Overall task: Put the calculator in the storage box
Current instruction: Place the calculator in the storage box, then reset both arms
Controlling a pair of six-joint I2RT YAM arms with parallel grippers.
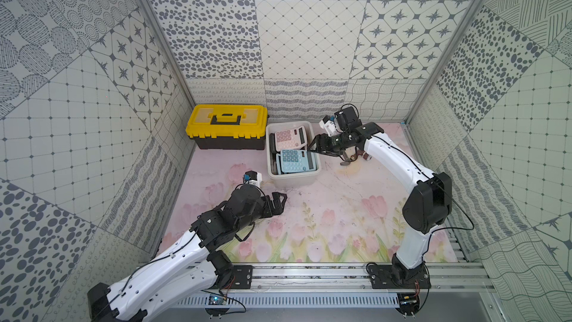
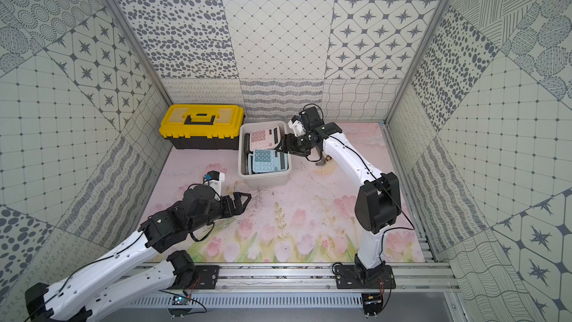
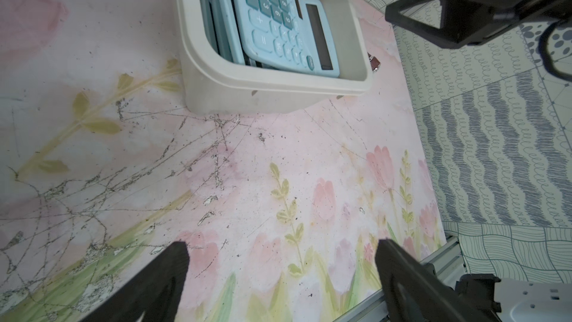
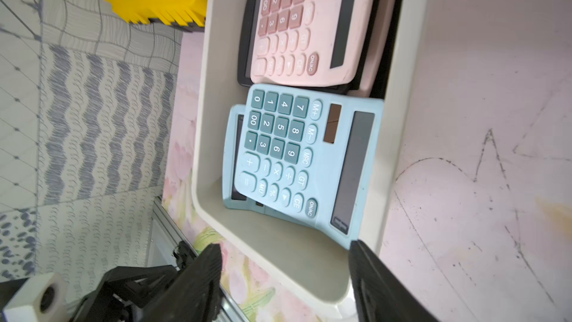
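Plainly light, stiff and smooth, the blue calculator [image 4: 305, 162] lies flat in the storage box [image 1: 294, 178] atop another, best pinched across its side edges; the right gripper [image 4: 284, 247] at the rim and the left gripper [image 3: 281, 244] both gape empty.

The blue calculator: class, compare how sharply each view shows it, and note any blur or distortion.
Right wrist view: blue calculator crisp, key labels legible; right gripper soft-edged up close. Left wrist view: calculator softer, labels partly readable, in the storage box. Both top views: it is small, labels unreadable; wall posts splay, likely wide-angle; light even, no strong glare.
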